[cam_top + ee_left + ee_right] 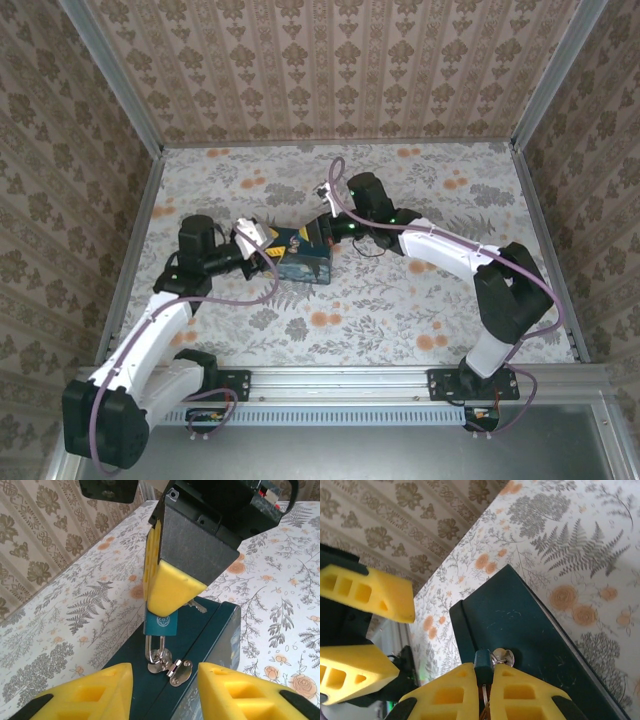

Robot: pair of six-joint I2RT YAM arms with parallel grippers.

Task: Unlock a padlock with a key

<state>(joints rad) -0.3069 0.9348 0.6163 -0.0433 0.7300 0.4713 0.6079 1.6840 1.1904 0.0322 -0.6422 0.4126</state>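
- The right gripper (484, 672) is clenched on the padlock (162, 625), pinching its teal body by the flat sides.
- The padlock hangs at the edge of the dark box (215, 640). Its shackle runs through the small metal hasp (175, 669) there.
- The box sits mid-table (400, 320). The grippers meet over it, one reaching in from the left and the other from the right.
- The left gripper (165, 670) is closing, with its fingers partly open and nothing between them. Its tips flank the hasp, just near of it. We see no contact.
- For the key (484, 705), we note a thin reddish-brown sliver in the slit between the right fingers, behind the padlock body. We take this for the key, but we cannot tell whether it is seated in the lock.
- Our judgement is that the step in hand is turning the key while the lock is held steady, and that the lock is not yet open.
- To do it well:
  - Hold the right grip firm and the padlock square, so that the turn does not twist the body instead.
  - Bring the left fingers in along the line of the shackle.
  - Close them only once they are aligned.
  - Avoid levering against the hasp.
- We see two risks. The parts are tiny and may slip from the soft yellow pads, and a sideways pull could drag the box across the table.
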